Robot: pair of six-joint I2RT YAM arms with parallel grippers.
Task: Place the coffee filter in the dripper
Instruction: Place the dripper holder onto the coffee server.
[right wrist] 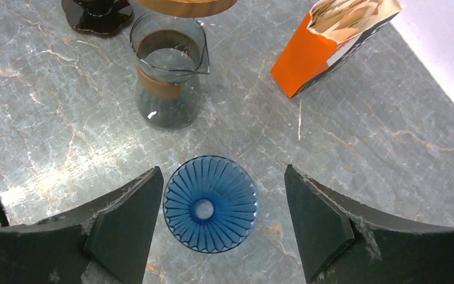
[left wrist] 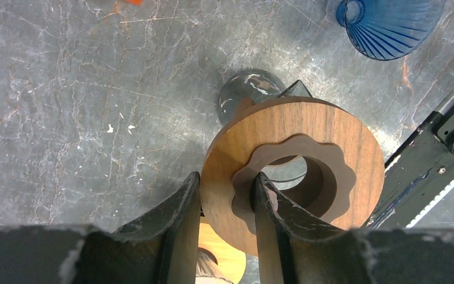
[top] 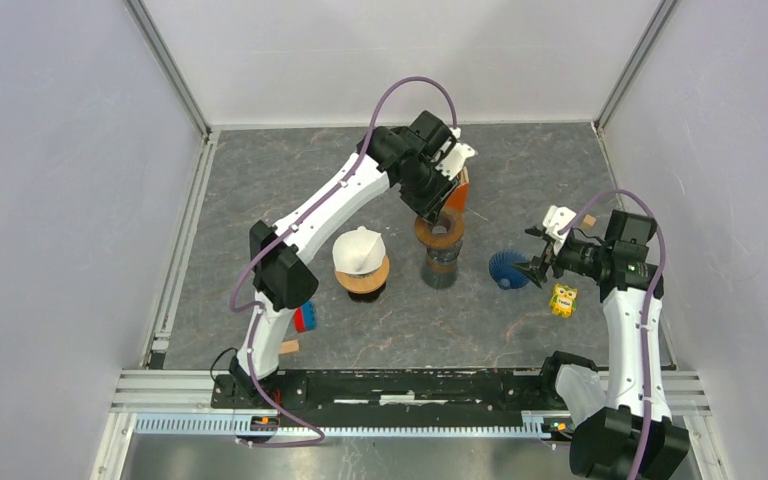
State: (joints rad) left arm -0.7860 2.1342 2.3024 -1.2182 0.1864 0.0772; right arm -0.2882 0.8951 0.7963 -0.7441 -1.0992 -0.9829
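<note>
While left fingers (left wrist: 177, 236) clench wooden ring (left wrist: 343, 136), blue dripper (right wrist: 210, 204) on its side, between released right fingers (right wrist: 130, 219).

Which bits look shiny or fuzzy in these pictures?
Left wrist view: white glare on the glass jug, and the close fingers on the wooden ring look a bit soft. Right wrist view: a bright glint on the jug; the blue dripper is sharp. Top view: even light, only faint shadows.
</note>
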